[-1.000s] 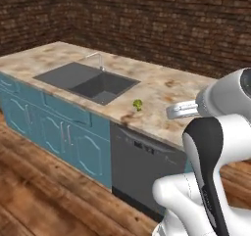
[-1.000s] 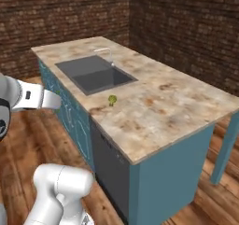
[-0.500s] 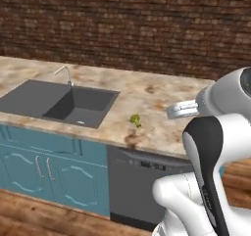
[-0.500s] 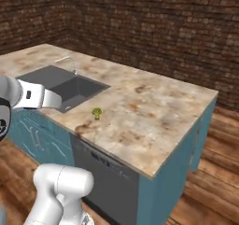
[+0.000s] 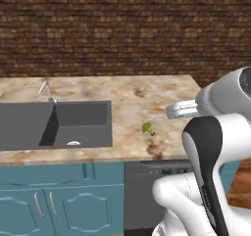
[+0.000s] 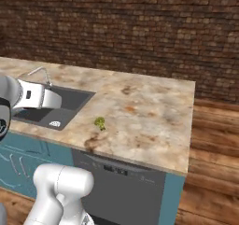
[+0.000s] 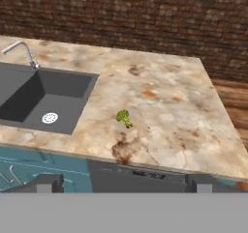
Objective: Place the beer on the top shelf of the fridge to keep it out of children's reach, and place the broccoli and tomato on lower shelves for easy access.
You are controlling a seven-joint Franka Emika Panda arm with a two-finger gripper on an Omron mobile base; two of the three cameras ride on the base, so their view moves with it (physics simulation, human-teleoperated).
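Observation:
The broccoli, a tiny yellow-green floret, lies on the marbled counter just right of the sink and near the front edge. My gripper hovers in front of the counter, back from the floret and above the dishwasher front. Its two fingertips stand wide apart at the bottom of the hand view, open with nothing between them. The beer, the tomato and the fridge are out of view.
A dark sink with a faucet is set into the counter's left part. Below are teal cabinets and a grey dishwasher. A brick wall stands behind, and wooden floor lies to the right.
The whole picture has shifted: the base has swung round, and the counter now lies square ahead and closer. The broccoli stays in its place on the counter. The gripper stays open.

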